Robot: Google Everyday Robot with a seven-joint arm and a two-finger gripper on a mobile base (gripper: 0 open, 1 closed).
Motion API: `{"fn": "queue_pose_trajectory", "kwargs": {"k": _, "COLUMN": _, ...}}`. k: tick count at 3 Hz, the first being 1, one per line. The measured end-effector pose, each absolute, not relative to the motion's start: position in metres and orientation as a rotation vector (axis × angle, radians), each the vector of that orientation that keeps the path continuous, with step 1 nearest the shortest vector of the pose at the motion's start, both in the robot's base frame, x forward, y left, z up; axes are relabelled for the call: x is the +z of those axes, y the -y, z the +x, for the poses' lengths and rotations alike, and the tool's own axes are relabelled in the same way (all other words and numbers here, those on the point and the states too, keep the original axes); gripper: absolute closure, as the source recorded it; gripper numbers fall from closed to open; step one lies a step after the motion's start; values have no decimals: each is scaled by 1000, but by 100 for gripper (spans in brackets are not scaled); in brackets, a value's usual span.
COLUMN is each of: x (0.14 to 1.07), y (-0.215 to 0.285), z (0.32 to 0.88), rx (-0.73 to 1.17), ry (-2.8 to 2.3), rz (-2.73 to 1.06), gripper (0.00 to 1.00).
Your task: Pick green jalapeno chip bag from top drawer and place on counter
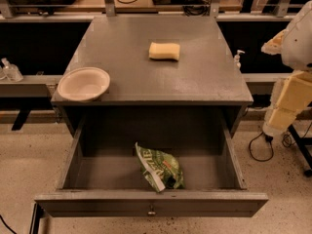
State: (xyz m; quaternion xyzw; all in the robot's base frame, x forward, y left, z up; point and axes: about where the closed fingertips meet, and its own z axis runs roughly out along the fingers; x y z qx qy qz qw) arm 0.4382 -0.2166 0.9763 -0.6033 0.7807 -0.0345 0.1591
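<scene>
Closest to me is the front panel of the top drawer (97, 204), which stands pulled out of the cabinet with 1 small round knob (151, 211) at its centre. The drawer is wide, shallow and dark grey.

I count 1 thing in it: the green chip bag (160, 168). The bag lies on the drawer floor toward the front, a little right of centre, with its lower end close to the front wall. It is crinkled, shiny green foil with a white strip along its lower left edge and a small red-orange mark near the middle. It carries pale lettering that I cannot read. It lies tilted, its upper end pointing toward the back left.

Above the drawer, the counter (204, 79) is flat, matte grey and slightly scuffed, and it carries 2 things. 1 pale round bowl (83, 83) sits at the front left corner, showing only its bare inside. 1 pale yellow sponge (164, 51) lies in the back half, right of centre and well apart from the bowl.

My pincer (285, 108) hangs at the right edge of the view on the pale arm (300, 38). It is beyond the counter's right side and well apart from the bag. It is fully open and has hold of nothing.
</scene>
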Motion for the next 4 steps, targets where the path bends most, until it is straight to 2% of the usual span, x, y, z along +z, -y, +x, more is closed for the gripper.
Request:
{"fn": "queue_pose_trajectory", "kwargs": {"k": 2, "x": 970, "y": 205, "z": 451, "rx": -51, "ry": -2185, "rz": -1703, "gripper": 0}}
{"fn": "queue_pose_trajectory", "kwargs": {"k": 3, "x": 942, "y": 175, "z": 461, "rx": 72, "ry": -2090, "rz": -1687, "gripper": 0}}
{"fn": "queue_pose_trajectory", "kwargs": {"k": 4, "x": 906, "y": 128, "z": 464, "rx": 222, "ry": -1960, "rz": -1656, "gripper": 14}}
